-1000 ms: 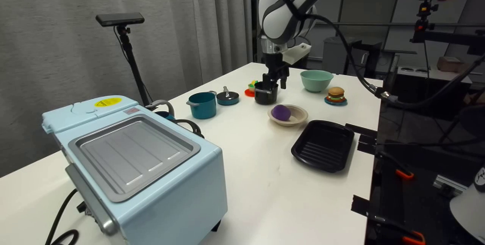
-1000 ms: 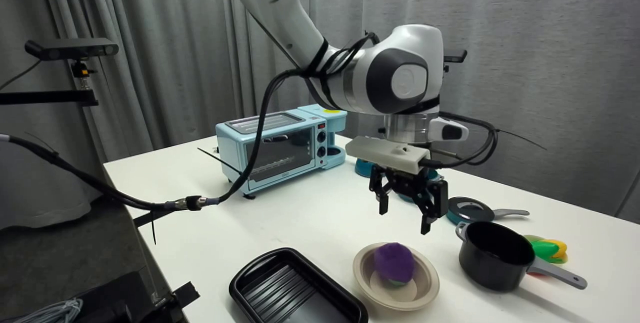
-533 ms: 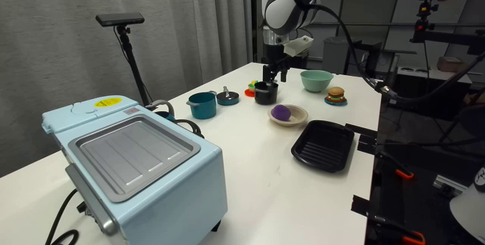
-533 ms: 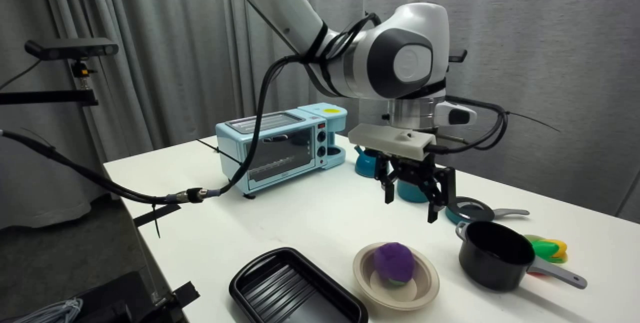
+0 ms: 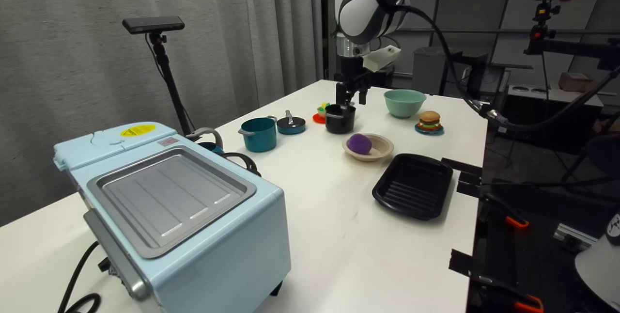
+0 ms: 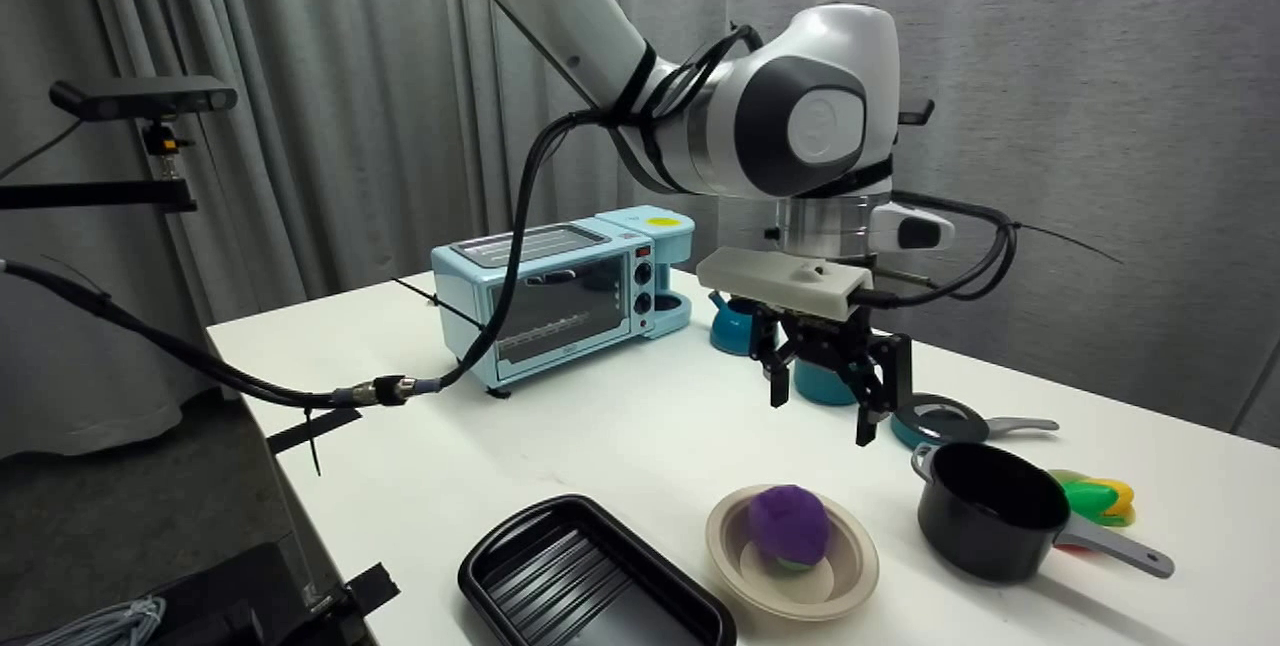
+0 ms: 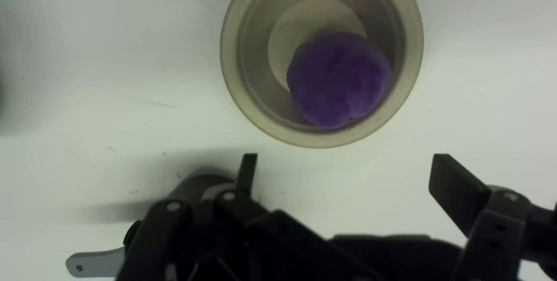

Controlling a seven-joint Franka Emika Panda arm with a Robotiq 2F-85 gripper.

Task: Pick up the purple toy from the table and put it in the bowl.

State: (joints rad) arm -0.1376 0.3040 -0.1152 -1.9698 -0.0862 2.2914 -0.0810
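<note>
Arm point(image 5: 359, 17) reads FRANKA, purple toy point(image 6: 788, 526) in bowl point(image 6: 815, 586)

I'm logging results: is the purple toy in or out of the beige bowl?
In: the wrist view shows the toy inside the bowl; in an exterior view, the gripper is open and empty.

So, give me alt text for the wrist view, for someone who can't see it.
A purple toy sits inside a round beige bowl on a white table, seen from above. The black pincer is open and empty along the bottom; a grey handle shows at lower left.
</note>
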